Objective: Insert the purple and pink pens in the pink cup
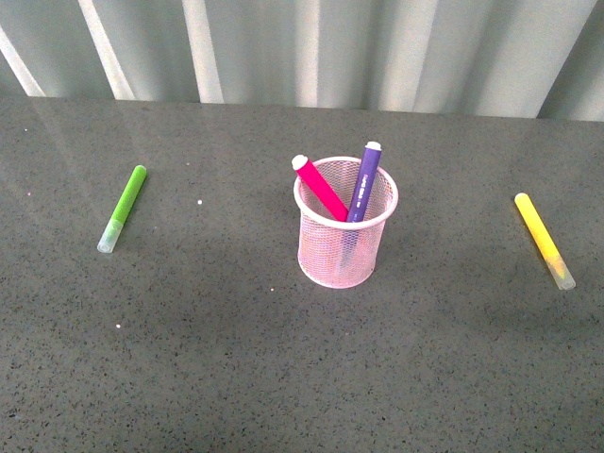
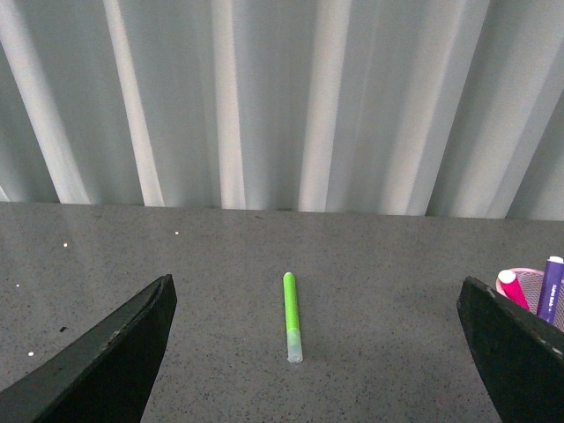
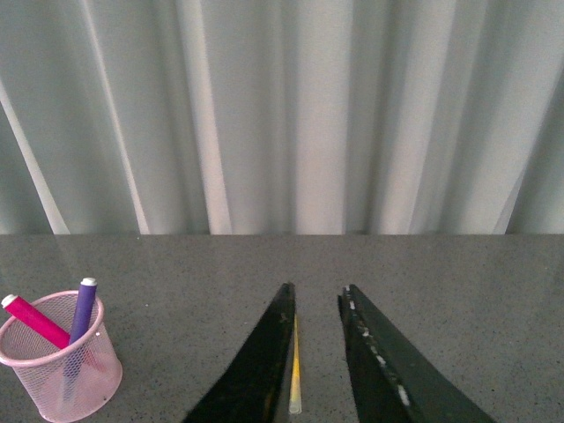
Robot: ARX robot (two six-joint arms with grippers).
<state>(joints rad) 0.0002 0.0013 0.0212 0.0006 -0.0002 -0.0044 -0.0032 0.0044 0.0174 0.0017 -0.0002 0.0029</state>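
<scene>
Both pens tilted in cup

**Non-task items on the work surface**

A lime-green marker lies flat on the dark grey speckled tabletop, on the left, clear cap nearest the camera; a yellow marker lies flat on the right, clear cap likewise nearest; both sit well apart from each other; a pale pleated curtain hangs behind the table's far edge.

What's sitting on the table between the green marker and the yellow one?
In the front view, the pink cup stands between the green marker and the yellow marker, holding the pink pen and purple pen.
</scene>
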